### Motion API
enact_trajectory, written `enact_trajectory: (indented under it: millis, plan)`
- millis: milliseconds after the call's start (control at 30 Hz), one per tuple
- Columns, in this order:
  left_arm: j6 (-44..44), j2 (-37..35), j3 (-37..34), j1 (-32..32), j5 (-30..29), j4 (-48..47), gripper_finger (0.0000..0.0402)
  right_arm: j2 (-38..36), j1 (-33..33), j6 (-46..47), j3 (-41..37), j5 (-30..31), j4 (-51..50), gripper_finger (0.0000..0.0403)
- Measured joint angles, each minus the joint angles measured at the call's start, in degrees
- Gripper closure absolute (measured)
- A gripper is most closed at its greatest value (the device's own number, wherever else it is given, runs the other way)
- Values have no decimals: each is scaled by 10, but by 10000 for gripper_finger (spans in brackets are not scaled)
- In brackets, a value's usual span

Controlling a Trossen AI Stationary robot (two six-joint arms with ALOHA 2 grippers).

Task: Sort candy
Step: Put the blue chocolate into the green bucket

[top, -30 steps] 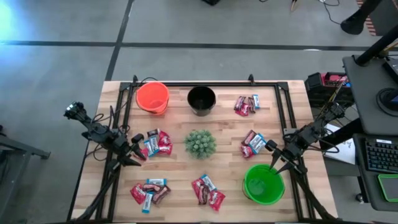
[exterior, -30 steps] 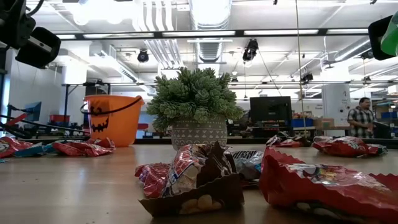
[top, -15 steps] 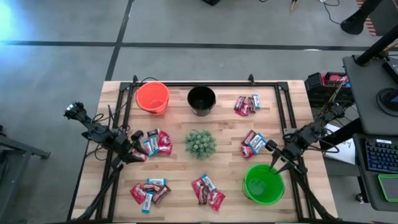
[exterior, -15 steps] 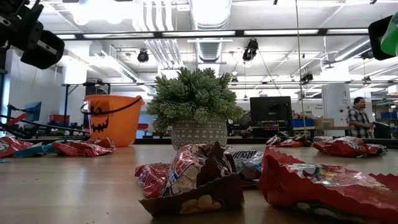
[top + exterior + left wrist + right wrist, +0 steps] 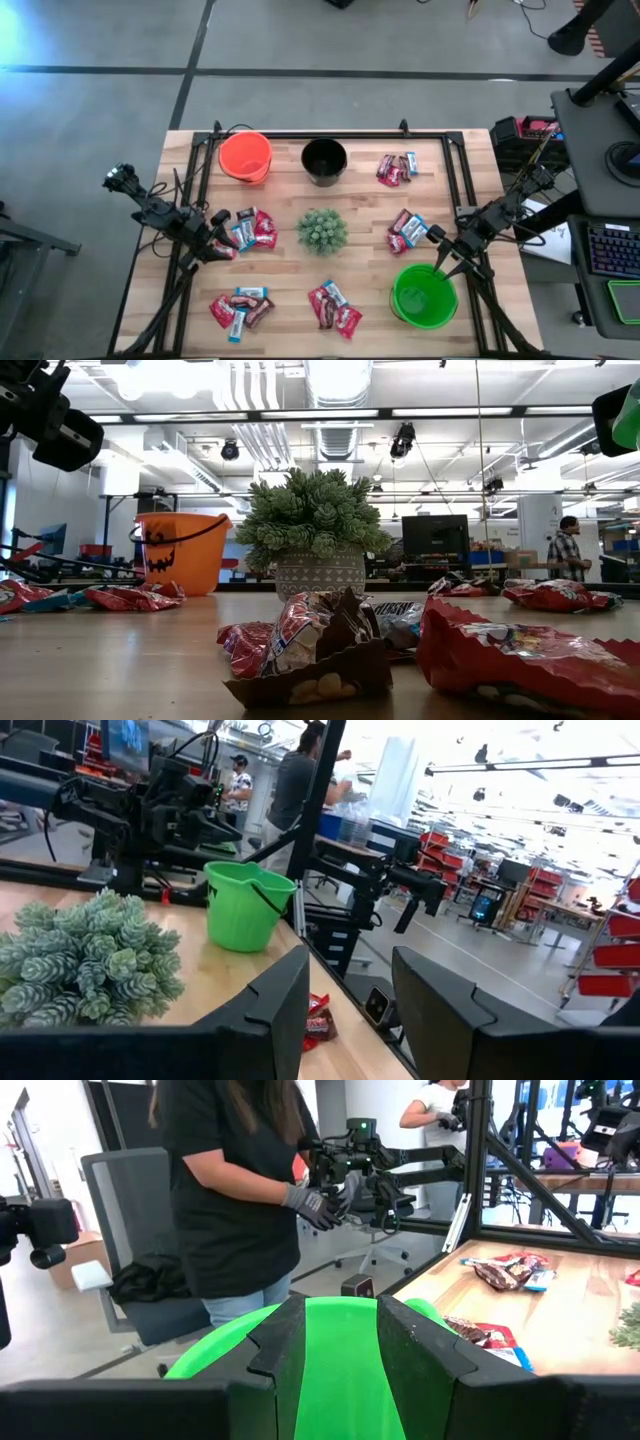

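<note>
left hand (image 5: 218,247) empty, fingers parted, beside candy (image 5: 252,229) pile for pickup; right hand (image 5: 440,262) empty, parted above green bucket (image 5: 424,297).

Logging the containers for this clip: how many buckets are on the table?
3: an orange bucket at the far left, a black bucket beside it, and a green bucket near right. None seems hidden.

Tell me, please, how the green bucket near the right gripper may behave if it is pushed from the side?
The green bucket looks like thin plastic and seems empty, so it is probably light and would slide on the smooth wooden table. It stands upright and is taller than its base is wide, so a high push might tip it. Its round wall could then roll.
</note>
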Motion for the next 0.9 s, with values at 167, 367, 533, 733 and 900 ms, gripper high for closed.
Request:
enact_trajectory:
  millis: [167,367,533,733,900]
  plan:
    - [4,0,0,0,-8,2,274,0,0,0,0,0,0,287]
    - [2,0,0,0,-8,3,274,0,0,0,0,0,0,287]
    - [2,0,0,0,-6,3,274,0,0,0,0,0,0,287]
    - [-5,0,0,0,-5,6,274,0,0,-1,0,0,0,287]
    - [-18,0,0,0,-5,15,274,0,0,0,0,0,0,287]
